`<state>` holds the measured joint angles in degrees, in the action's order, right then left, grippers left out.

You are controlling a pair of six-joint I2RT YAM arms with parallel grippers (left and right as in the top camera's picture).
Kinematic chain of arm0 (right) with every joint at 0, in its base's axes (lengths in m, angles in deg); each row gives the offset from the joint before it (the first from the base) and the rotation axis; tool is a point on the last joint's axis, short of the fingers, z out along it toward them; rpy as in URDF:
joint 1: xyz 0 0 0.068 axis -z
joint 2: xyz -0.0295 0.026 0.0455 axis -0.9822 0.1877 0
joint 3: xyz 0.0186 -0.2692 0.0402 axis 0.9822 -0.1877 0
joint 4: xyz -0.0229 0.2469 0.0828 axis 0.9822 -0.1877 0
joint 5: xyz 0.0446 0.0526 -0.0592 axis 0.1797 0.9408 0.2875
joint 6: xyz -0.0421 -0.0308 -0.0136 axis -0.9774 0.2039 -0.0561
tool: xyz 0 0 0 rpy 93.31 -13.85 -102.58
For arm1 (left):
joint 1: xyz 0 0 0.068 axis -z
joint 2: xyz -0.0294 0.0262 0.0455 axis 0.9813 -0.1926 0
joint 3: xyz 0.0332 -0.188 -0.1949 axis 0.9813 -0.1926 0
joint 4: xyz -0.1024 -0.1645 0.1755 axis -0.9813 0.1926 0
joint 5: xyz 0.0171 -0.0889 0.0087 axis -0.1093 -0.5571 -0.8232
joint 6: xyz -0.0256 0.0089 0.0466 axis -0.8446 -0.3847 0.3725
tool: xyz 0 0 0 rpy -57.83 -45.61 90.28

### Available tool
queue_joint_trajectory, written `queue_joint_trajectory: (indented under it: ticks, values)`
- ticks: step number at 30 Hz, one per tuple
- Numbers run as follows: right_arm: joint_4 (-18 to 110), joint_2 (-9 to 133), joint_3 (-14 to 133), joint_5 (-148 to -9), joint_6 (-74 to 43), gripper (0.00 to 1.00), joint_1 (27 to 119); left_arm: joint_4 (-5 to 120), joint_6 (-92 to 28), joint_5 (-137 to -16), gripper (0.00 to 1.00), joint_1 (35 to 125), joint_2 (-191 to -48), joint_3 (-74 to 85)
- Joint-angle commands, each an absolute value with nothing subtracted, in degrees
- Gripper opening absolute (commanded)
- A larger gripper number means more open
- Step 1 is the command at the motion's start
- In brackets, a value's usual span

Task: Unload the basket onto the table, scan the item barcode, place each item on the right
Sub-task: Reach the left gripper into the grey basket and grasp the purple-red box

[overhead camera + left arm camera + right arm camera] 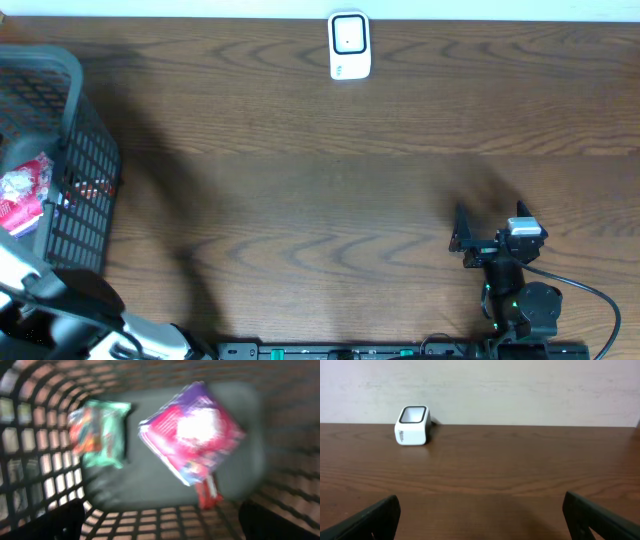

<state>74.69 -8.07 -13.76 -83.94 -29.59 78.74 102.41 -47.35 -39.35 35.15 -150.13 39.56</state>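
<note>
Left end effector (pixel 160 525), wide, hangs over the basket's (pixel 30 435) pink packet (pixel 192 442) for picking; right end effector (pixel 480 517), wide, waits.

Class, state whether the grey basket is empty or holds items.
Not empty. The left wrist view shows a pink packet and a green packet inside the basket.

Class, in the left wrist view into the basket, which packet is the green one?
The smaller packet on the left, near the mesh wall. The larger packet beside it is pink and purple.
</note>
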Motion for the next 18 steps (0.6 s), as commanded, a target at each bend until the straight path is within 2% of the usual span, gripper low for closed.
queue_joint_trajectory:
  ticks: [1, 12, 18]
  values:
    - [74.4, -8.4, -13.8, -84.4, -29.0, 0.99, 78.3, 103.0, -54.4, -35.4, 0.98, 34.3, -154.3, 38.9]
    - [74.4, -8.4, -13.8, -84.4, -29.0, 0.99, 78.3, 101.3, -54.2, -37.7, 0.98, 34.3, -163.2, 33.4]
    - [74.4, -8.4, -13.8, -84.4, -29.0, 0.99, 78.3, 91.5, -48.8, -39.6, 0.98, 34.3, -164.0, 26.4]
